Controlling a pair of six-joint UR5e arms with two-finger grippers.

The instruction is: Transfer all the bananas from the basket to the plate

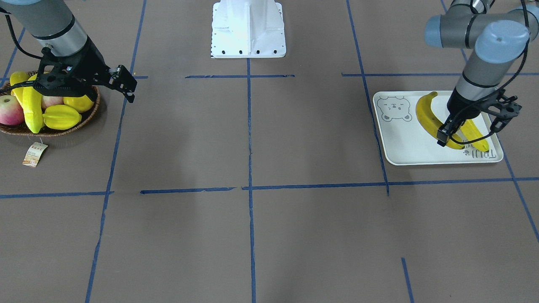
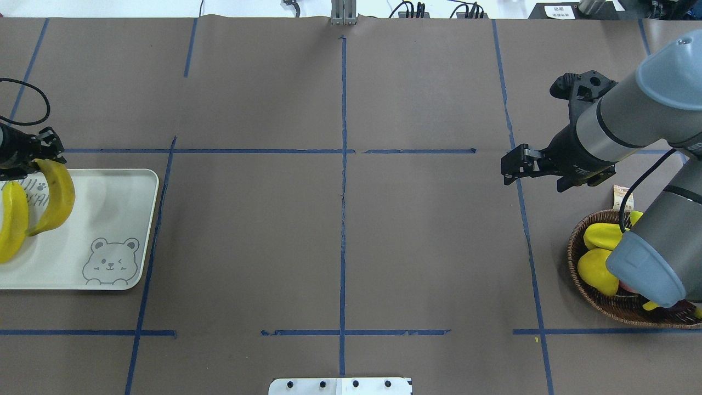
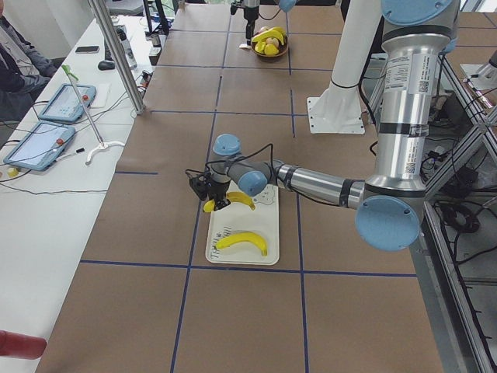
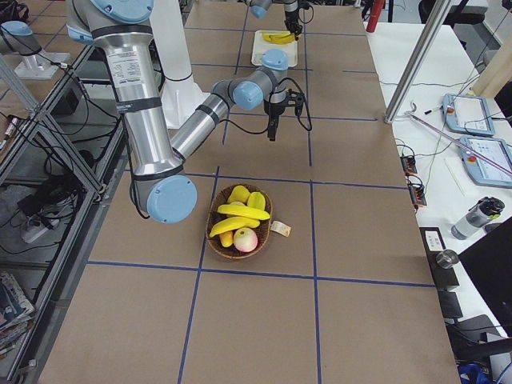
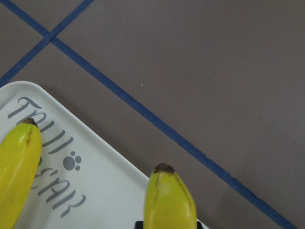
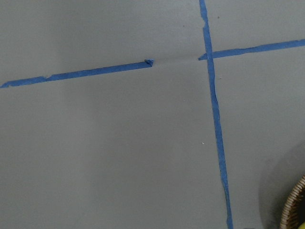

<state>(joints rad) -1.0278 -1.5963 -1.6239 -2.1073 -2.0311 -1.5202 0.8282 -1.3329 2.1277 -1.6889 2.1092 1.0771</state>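
Observation:
My left gripper (image 1: pixel 442 136) (image 2: pixel 41 156) is shut on one end of a banana (image 1: pixel 425 115) (image 2: pixel 55 197), which it holds over the plate (image 1: pixel 404 143) (image 2: pixel 109 230). A second banana (image 1: pixel 478 136) (image 2: pixel 12 219) lies flat on the plate beside it. The basket (image 1: pixel 50 132) (image 4: pixel 216 240) holds two more bananas (image 1: pixel 31 109) (image 1: pixel 19 80) among other fruit. My right gripper (image 1: pixel 128 88) (image 2: pixel 507 164) hangs open above the table beside the basket, on its middle-of-table side, and holds nothing.
Yellow starfruit (image 1: pixel 61 117) and a pink apple (image 1: pixel 9 110) share the basket, and its paper tag (image 1: pixel 34 154) lies on the table. The white robot base (image 1: pixel 248 29) stands at the table's middle edge. Blue tape lines (image 1: pixel 249 185) cross the brown table.

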